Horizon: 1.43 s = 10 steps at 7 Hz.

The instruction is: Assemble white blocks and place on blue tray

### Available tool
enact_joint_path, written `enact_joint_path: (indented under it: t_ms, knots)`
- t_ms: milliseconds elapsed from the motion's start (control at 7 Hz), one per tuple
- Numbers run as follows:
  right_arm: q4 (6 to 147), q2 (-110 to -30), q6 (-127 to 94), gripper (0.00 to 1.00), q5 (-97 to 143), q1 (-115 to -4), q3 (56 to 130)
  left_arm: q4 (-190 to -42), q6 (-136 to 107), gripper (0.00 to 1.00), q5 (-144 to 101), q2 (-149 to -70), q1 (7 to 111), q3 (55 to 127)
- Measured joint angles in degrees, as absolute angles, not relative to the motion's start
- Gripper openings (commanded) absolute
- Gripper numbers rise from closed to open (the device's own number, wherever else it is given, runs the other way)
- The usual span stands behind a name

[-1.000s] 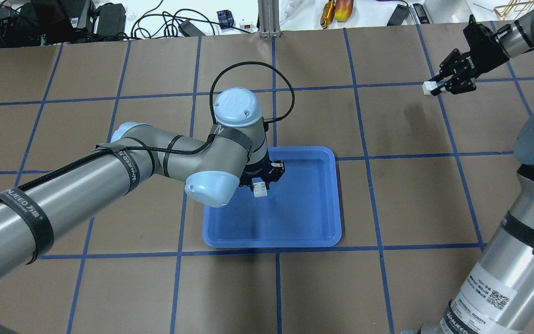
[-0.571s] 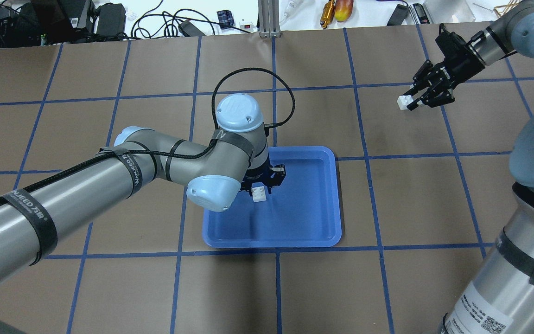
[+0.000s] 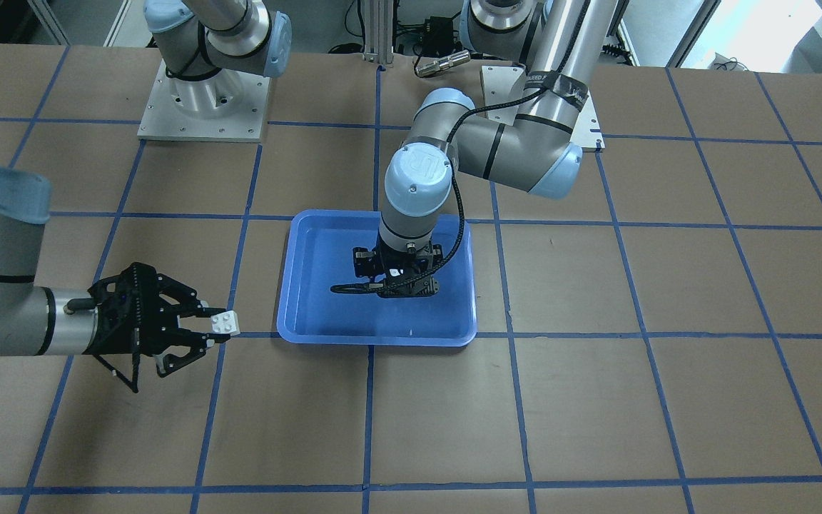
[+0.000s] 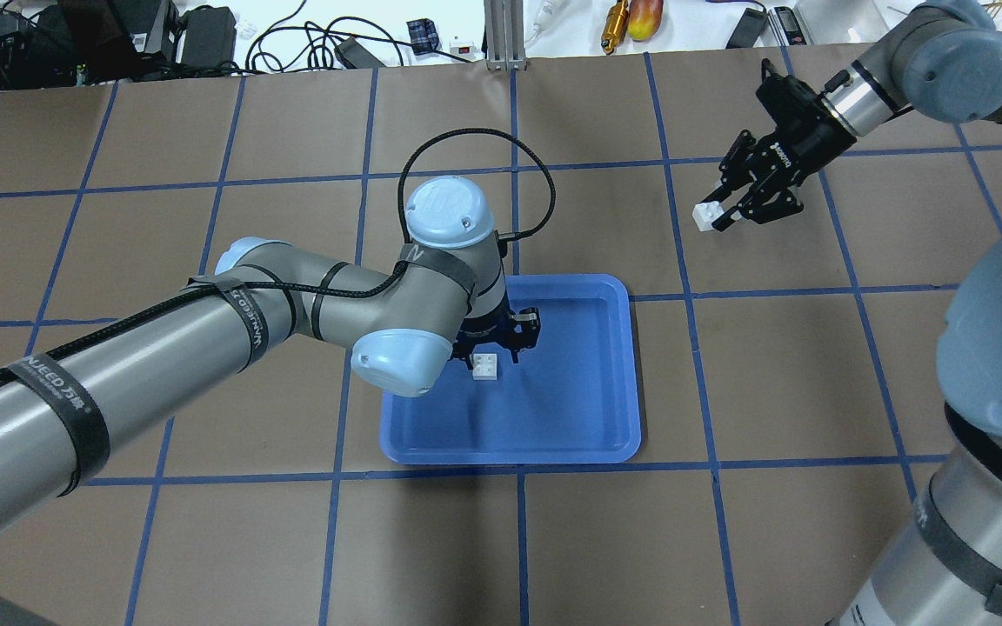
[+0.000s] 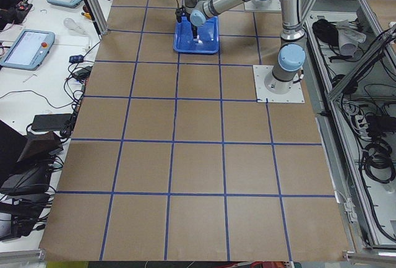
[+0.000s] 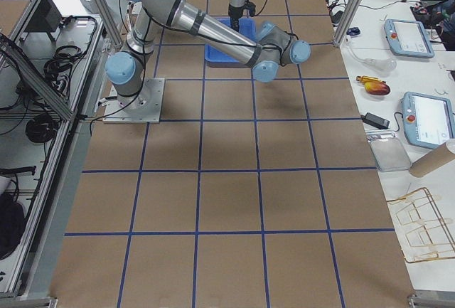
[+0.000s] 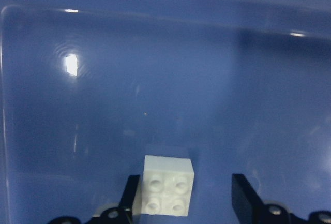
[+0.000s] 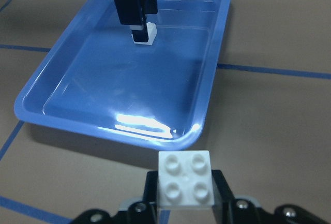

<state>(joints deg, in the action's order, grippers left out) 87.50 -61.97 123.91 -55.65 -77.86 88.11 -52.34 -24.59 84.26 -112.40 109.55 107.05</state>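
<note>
Right claw (image 4: pixel 721 217) has swung in from the far corner of the table and now hangs much nearer the shallow rectangular blue plastic tray (image 4: pixel 571 400). My left claw (image 7: pixel 187 198) has barely shifted over the tray.

Room first. Ahead of my right claw and lower down lies a strip of bare brown tabletop (image 4: pixel 779 365), then the tray's rounded near rim, then a wide run of bare blue floor. Nothing stands between this claw and that rim. Across the tray from it, near the far wall, stands my left claw, pointing straight down. Around the left claw it is bare tray floor on every side, with the raised wall well ahead.

Now the grip. Right claw is clenched on a small square white plastic brick with four round studs (image 8: pixel 184 178). It is pinched by its sides at the fingertips, studs facing my wrist camera, clear of the table.

Left claw is spread wide. The second white studded brick (image 7: pixel 166 192) sits on the tray floor between its fingers. It is close against one finger (image 7: pixel 130 193), touching or nearly, I cannot tell which. A clear gap separates it from the other finger.

So one brick is on the tray and one is in the air beside it, the two well apart.
</note>
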Motion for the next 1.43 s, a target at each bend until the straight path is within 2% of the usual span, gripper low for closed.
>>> enact_joint_path:
  t_ms: [143, 571, 857, 1286, 1429]
  knots:
    - [91.21, -64.9, 121.86, 0.0, -54.47, -79.6, 92.82, -53.02, -22.61, 0.91, 84.11, -111.24, 107.56, 106.9]
    - [112.13, -71.23, 107.6, 0.0, -52.12, -84.64, 108.46, -54.76, -13.8, 0.37, 80.97, -109.05, 102.17, 110.12]
    - [128.46, -71.39, 96.73, 0.0, -52.01, -89.19, 115.7, -54.86, -12.19, 0.1, 80.32, -108.91, 101.25, 110.86]
    - [136.66, -71.93, 92.44, 0.0, -51.83, -92.0, 122.51, -54.89, -12.19, 0.01, 80.16, -109.12, 101.54, 111.03]
    - [139.31, -71.95, 90.25, 0.0, -51.86, -92.6, 123.99, -54.73, -12.28, 0.01, 80.14, -109.63, 101.55, 111.03]
